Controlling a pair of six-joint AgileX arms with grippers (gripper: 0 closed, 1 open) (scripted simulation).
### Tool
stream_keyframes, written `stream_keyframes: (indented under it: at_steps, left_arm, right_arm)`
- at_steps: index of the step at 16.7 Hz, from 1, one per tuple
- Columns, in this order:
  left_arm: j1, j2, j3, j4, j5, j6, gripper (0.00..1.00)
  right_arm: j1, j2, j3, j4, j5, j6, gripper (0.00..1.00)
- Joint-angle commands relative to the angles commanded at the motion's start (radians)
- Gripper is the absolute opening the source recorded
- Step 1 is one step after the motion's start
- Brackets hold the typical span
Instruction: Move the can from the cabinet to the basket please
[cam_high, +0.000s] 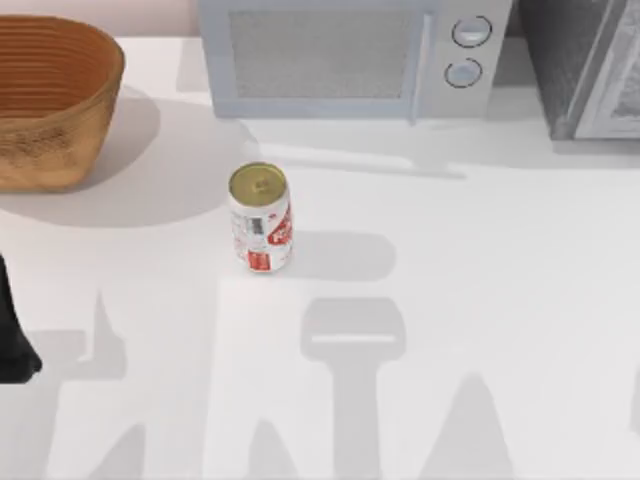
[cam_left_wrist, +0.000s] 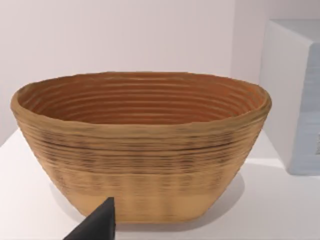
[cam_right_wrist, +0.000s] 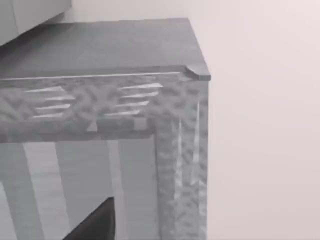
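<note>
From above, the can (cam_high: 261, 218) is standing upright on the open table (cam_high: 480, 260), in front of the microwave (cam_high: 350, 55), apart from the basket (cam_high: 50, 100) at the far left and the cabinet (cam_high: 590, 65) at the far right, while my left arm (cam_high: 15, 335) is sitting at the left edge. My left wrist view is facing the basket (cam_left_wrist: 140, 150) beside the microwave (cam_left_wrist: 295, 95), with a dark fingertip (cam_left_wrist: 97, 222) low in view, so I cannot tell that gripper's state. My right wrist view is facing the cabinet (cam_right_wrist: 125, 110) up close, a dark fingertip (cam_right_wrist: 97, 225) showing, and again I cannot tell.
</note>
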Motion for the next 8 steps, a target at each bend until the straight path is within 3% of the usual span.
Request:
stream_keyframes:
  at_steps: [4,8]
  left_arm:
    - [0.000,0.000,0.000,0.000,0.000,0.000,1.00]
    - [0.000,0.000,0.000,0.000,0.000,0.000,1.00]
  right_arm:
    - [0.011,-0.052,0.203,-0.227,0.010,0.000,1.00]
    - [0.013,-0.068,0.262,-0.287,0.013,0.000,1.00]
